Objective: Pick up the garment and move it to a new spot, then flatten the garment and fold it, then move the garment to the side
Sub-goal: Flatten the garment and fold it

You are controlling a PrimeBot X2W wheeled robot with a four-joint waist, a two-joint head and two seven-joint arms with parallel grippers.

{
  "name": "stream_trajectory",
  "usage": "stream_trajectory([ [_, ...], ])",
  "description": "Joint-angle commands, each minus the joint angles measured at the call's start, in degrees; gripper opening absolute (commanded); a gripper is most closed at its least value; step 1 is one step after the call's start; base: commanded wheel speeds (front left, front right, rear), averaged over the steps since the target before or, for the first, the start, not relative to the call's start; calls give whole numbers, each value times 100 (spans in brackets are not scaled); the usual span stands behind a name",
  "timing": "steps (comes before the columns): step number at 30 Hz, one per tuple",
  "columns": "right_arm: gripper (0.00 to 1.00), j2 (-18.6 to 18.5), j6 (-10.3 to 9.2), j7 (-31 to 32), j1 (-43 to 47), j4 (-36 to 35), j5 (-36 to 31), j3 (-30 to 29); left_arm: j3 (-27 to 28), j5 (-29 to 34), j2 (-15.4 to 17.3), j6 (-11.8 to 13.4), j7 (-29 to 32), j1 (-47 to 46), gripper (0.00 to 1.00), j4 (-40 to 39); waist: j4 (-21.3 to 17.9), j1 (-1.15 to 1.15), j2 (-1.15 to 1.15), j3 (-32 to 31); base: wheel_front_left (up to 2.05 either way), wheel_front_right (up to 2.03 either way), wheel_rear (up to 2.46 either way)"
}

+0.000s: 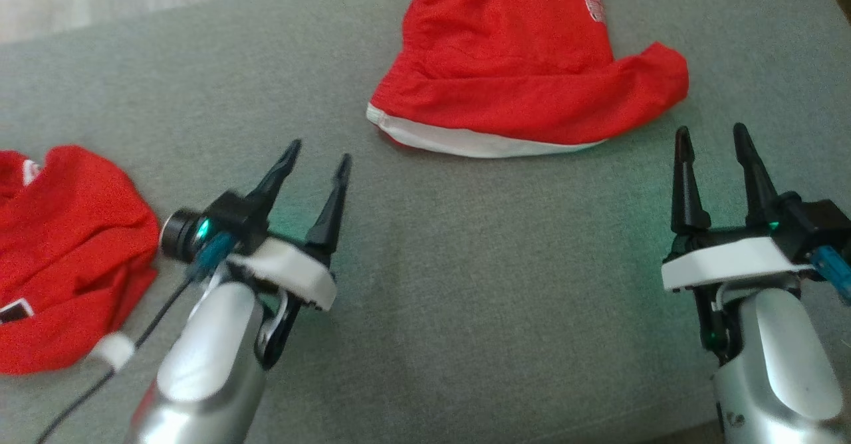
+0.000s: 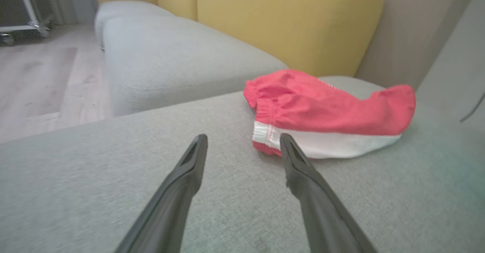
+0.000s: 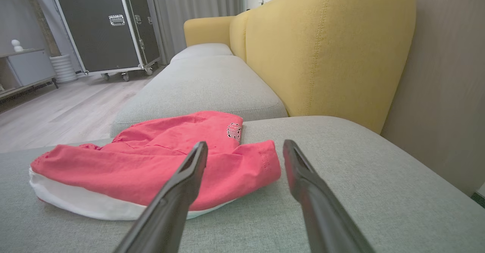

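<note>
Two red garments lie on one grey fabric sofa seat [image 1: 465, 284].

Item one: red garment [image 1: 525, 72], white band along its near edge, crumpled, at the far middle of the seat, closer to the right gripper than to the left.

Item two: second red garment [image 1: 66, 244], bunched at the near left, just beside the left arm; listed from the head view.

Left gripper [image 1: 319, 151]: fingers apart, empty, over bare cushion.

Right gripper [image 1: 711, 129]: fingers apart, empty, tips just short of item one's near right corner.

Room, from the right wrist view: yellow backrest [image 3: 322, 56] along the seat's far side, pale wood floor [image 3: 68, 109], black wheeled case [image 3: 110, 25], grey curtain [image 3: 197, 3]. White lettering [image 3: 234, 131] on item one is also legible there.

Room, from the left wrist view: metal wheeled frame [image 2: 26, 14] on the floor.
</note>
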Motion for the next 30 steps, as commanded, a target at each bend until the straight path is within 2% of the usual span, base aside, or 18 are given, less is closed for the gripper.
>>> stream_trajectory([
  [1,100,-1,-4,-62,-227,-229,52,169,21,5,137,9,91,-391,100,-28,-139,-1,0,184,0,0,0],
  [8,100,-1,-4,-62,-416,-353,180,227,-594,-392,351,9,505,-1421,100,815,-437,-1,0,592,0,0,0],
  [16,100,-1,-4,-62,-434,-407,244,123,-1015,-637,526,9,376,-2022,100,1360,-599,-1,0,786,0,0,0],
  [23,100,-1,-4,-62,-443,-364,243,84,-1663,-1153,600,9,90,-2303,100,1499,-594,-1,0,790,0,0,0],
  [24,100,-1,-4,-62,-449,-350,236,91,-1713,-1207,607,9,61,-2331,67,1524,-588,-1,0,783,0,0,0],
  [25,100,-1,-4,-62,-454,-337,229,103,-1750,-1251,615,9,9,-2360,20,1545,-583,-1,0,775,0,0,0],
  [26,100,-1,-4,-62,-459,-323,223,114,-1784,-1283,625,9,-56,-2386,0,1566,-579,-1,0,765,0,0,0],
  [30,100,-1,-4,-62,-460,-249,189,153,-1764,-1384,661,10,-327,-2442,0,1696,-539,-1,0,688,0,0,0],
])
